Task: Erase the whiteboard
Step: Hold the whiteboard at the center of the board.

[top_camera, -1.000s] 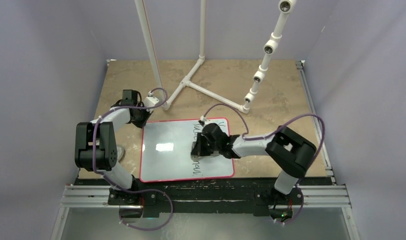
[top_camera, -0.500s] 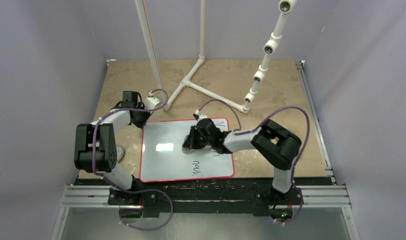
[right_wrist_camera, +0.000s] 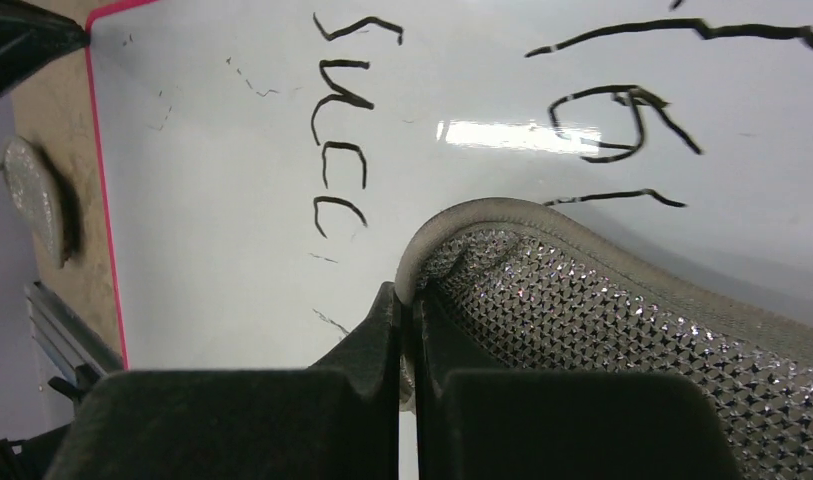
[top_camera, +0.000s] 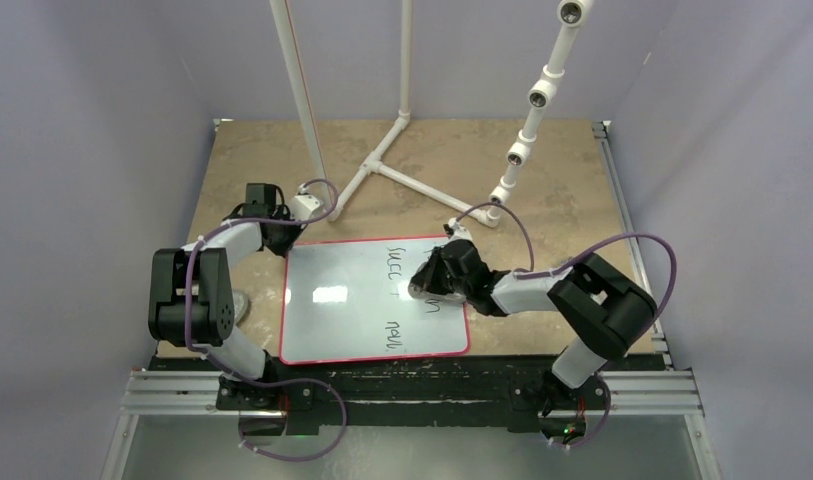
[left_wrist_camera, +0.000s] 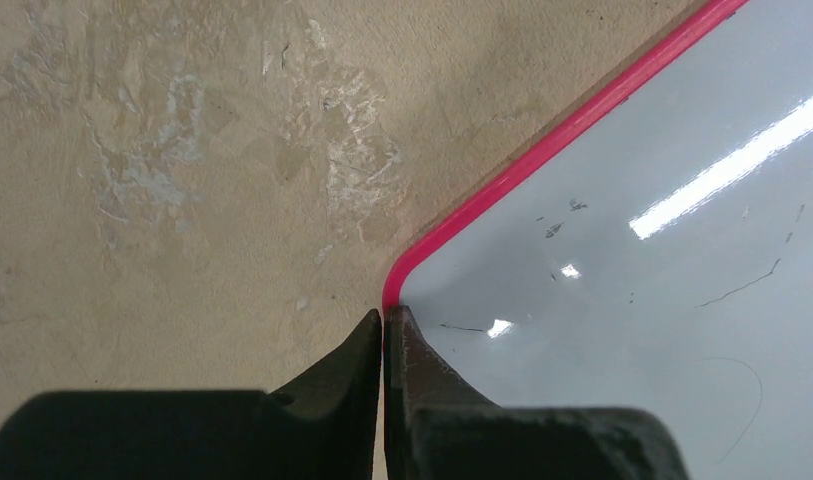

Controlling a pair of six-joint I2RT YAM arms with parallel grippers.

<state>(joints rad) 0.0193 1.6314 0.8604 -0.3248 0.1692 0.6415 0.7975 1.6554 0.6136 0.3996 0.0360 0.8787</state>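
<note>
Glossy white, red-bordered rectangular whiteboard (top_camera: 332,320) flat on tan table (top_camera: 542,180), near edge by the 2 arm bases. Left gripper (left_wrist_camera: 383,322): closed at far-left rounded corner. Right gripper (right_wrist_camera: 407,300): clamped on grey-silver textured pad (right_wrist_camera: 602,310) near right edge, black writing just leftward.

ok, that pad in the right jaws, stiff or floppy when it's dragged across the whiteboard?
Probably floppy: the pad curls upward where the jaws pinch its edge. Likely light too, since it looks thin. Its bumpy, sparkly face may drag rather than slip on the glossy whiteboard, so it could fold under.
</note>
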